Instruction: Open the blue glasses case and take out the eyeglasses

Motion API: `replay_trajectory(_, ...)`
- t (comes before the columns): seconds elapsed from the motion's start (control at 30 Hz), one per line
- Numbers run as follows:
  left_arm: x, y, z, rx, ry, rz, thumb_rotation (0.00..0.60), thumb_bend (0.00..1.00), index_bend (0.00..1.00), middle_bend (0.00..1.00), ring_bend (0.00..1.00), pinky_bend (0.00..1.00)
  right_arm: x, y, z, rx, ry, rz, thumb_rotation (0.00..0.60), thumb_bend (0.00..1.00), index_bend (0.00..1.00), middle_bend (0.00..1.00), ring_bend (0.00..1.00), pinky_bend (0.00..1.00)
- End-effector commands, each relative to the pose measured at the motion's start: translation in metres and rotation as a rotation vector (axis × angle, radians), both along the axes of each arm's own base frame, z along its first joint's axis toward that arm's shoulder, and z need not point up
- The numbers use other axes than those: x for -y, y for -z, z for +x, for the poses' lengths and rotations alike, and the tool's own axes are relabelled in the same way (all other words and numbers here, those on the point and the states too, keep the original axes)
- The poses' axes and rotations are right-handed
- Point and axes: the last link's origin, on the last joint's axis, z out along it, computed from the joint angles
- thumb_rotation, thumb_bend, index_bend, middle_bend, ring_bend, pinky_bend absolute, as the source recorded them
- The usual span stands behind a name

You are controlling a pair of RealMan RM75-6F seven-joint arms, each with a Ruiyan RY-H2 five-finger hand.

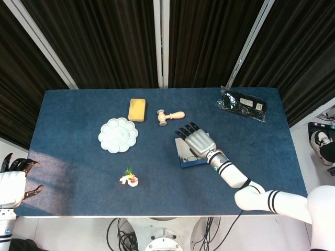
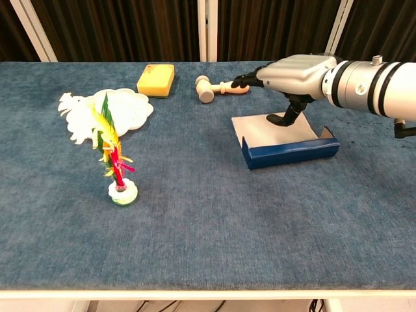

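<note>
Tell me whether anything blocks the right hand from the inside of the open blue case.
Nothing visible does. The right hand hovers over the blue glasses case, whose lid lies open and flat, with a digit reaching down into it. The wooden mallet lies behind, clear of the path. No eyeglasses show inside.

Right arm extended forward across the counter. Right hand (image 2: 296, 77) palm-down, fingers (image 1: 184, 130) straight and spread, thumb angled downward. Left hand (image 1: 11, 185) at the counter's near-left corner, fingers loosely curled.
</note>
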Motion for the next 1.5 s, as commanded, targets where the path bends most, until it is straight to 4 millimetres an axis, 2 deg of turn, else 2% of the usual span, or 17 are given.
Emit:
replay_trajectory(0.03,0.0,0.0,0.0,0.001,0.001,-0.001,0.6,0.06,0.34,0.29,0.2,0.07,-0.021,-0.011,0.007,0.075,-0.048,0.036,0.6,0.42,0.0,0.16,0.0,0.0)
replay_trajectory(0.13,0.0,0.001,0.0,0.002,0.003,-0.002,0.6,0.06,0.34,0.29,0.2,0.07,-0.041,-0.007,0.011,0.118,-0.086,0.111,0.6,0.43,0.0,0.23,0.0,0.0)
replay_trajectory(0.27,0.001,0.001,0.0,0.004,0.003,0.001,0.6,0.06,0.34,0.29,0.2,0.07,-0.055,0.005,0.011,0.097,-0.138,0.166,0.6,0.46,0.03,0.29,0.0,0.0)
replay_trajectory(0.47,0.001,0.0,-0.001,0.005,0.002,0.005,0.6,0.06,0.34,0.29,0.2,0.07,-0.06,0.02,0.006,0.058,-0.154,0.194,0.6,0.48,0.03,0.3,0.0,0.0)
replay_trajectory(0.63,0.001,0.0,-0.002,0.008,0.003,0.005,0.6,0.06,0.34,0.29,0.2,0.07,-0.06,0.02,-0.006,0.017,-0.151,0.179,0.6,0.48,0.04,0.31,0.0,0.0)
replay_trajectory(0.9,0.001,0.002,-0.003,0.009,0.001,0.001,0.6,0.06,0.34,0.29,0.2,0.07,-0.066,-0.008,-0.051,-0.047,-0.081,0.107,0.6,0.48,0.05,0.32,0.0,0.0)
replay_trajectory(1.07,0.0,0.003,-0.002,0.006,0.002,-0.002,0.6,0.06,0.34,0.29,0.2,0.07,-0.069,-0.036,-0.066,0.038,-0.035,0.024,0.6,0.48,0.05,0.24,0.0,0.0)
replay_trajectory(1.23,-0.001,0.003,-0.003,0.005,-0.001,-0.002,0.6,0.06,0.34,0.29,0.2,0.07,-0.06,-0.07,-0.086,0.132,0.084,-0.094,0.6,0.49,0.05,0.24,0.0,0.0)
replay_trajectory(1.33,-0.001,0.003,-0.003,0.005,-0.003,-0.002,0.6,0.06,0.34,0.29,0.2,0.07,-0.05,-0.086,-0.107,0.148,0.193,-0.142,0.6,0.51,0.03,0.26,0.0,0.0)
replay_trajectory(1.5,-0.001,0.004,-0.003,0.004,-0.003,-0.005,0.6,0.06,0.34,0.29,0.2,0.07,-0.039,-0.089,-0.137,0.113,0.344,-0.148,0.6,0.6,0.01,0.29,0.0,0.0)
